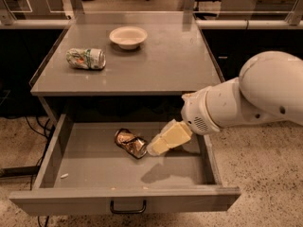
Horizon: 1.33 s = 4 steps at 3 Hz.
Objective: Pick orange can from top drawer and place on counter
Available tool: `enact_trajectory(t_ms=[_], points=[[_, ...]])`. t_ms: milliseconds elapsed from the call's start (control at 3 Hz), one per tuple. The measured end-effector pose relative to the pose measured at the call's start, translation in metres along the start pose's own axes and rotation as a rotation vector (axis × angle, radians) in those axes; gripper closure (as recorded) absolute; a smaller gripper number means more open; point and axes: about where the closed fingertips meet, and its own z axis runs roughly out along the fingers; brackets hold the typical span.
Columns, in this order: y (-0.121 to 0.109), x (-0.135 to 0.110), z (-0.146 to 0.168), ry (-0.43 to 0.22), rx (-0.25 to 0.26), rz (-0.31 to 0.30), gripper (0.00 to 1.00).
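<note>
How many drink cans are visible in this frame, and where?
2. The orange can lies in the open top drawer, the gripper close beside it. A green-and-white can lies on the counter, left of the bowl. The arm hides part of the drawer.

Dim, warm brownish light from above. Soft sheen across the counter (156, 65), brightest toward its back edge. Deep shade under the counter's front edge, darkening the back of the drawer (85, 174). Gripper (158, 148) low in the drawer, just right of the orange can (131, 143), casting a soft shadow toward the drawer's front. Small glints on the orange can. Near-black beyond both side edges.
</note>
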Motion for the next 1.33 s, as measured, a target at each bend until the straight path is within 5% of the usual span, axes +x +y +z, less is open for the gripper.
enact_trajectory(t_ms=[667, 1333], points=[[-0.027, 0.008, 0.064, -0.135, 0.011, 0.033, 0.00], [-0.017, 0.007, 0.076, -0.130, -0.003, 0.021, 0.00]])
